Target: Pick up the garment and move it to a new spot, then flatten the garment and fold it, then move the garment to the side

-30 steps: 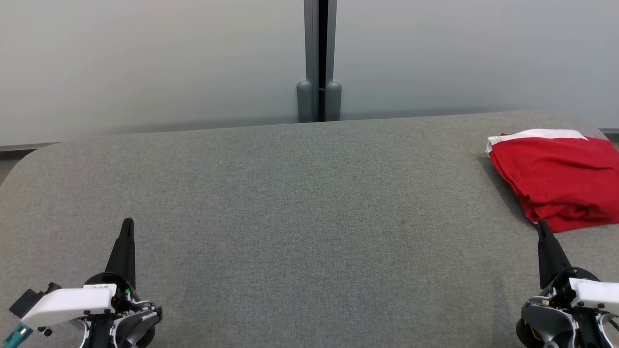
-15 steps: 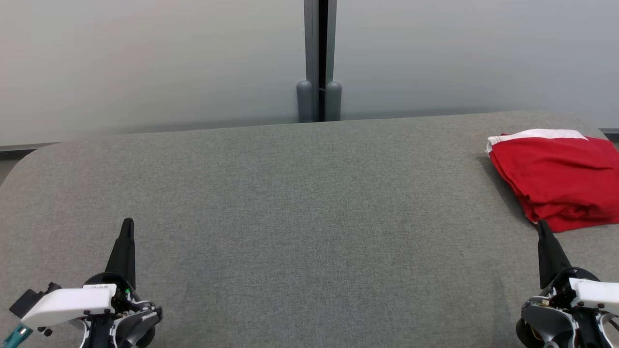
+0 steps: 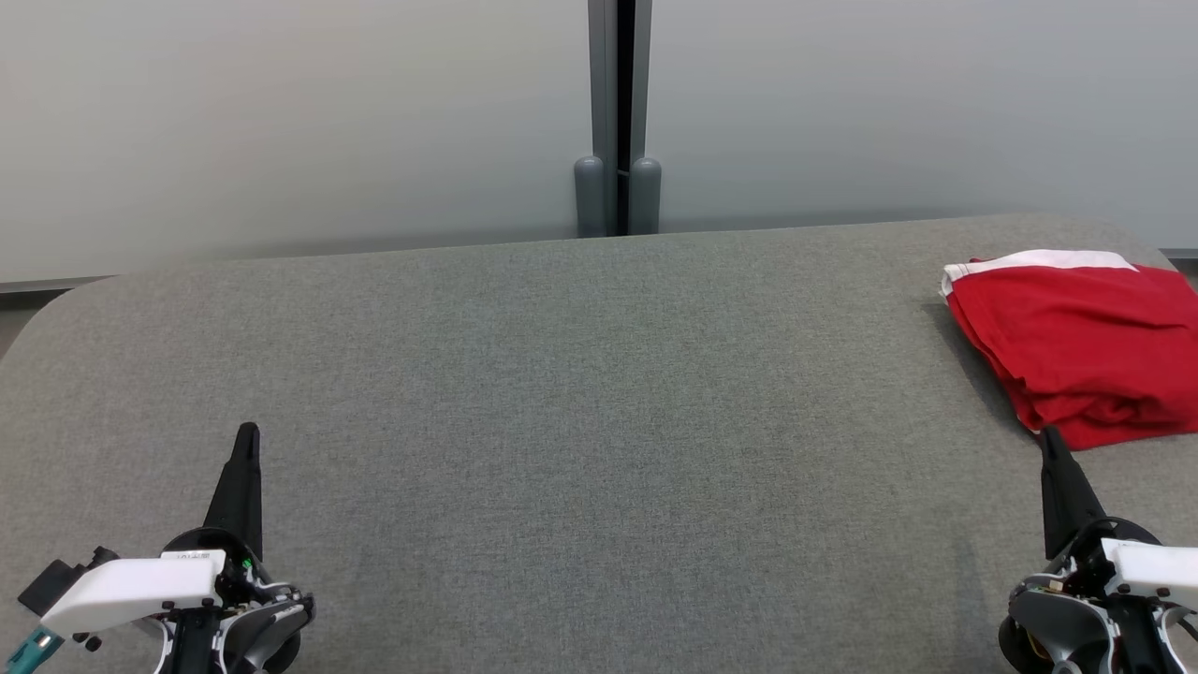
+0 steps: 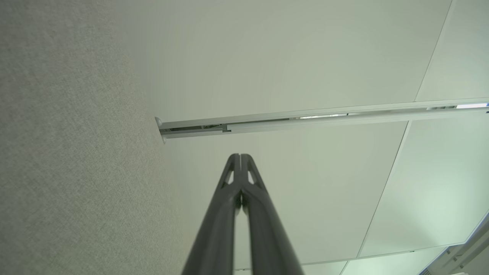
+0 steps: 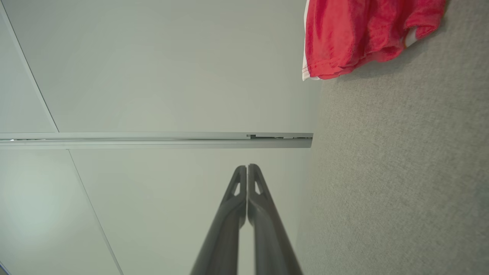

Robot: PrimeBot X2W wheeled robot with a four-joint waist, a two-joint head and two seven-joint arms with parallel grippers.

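On grey table: folded red garment

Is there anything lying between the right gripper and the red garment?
Nothing visible. The red garment lies folded at the right of the grey surface, and the right gripper, shut, points toward its near edge with only bare surface between.

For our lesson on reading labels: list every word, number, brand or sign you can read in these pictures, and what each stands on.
No text here can be read.
A faint marking on the left tool's white casing: too small to read.
On the red garment, grey table and wall panels: no print showing.
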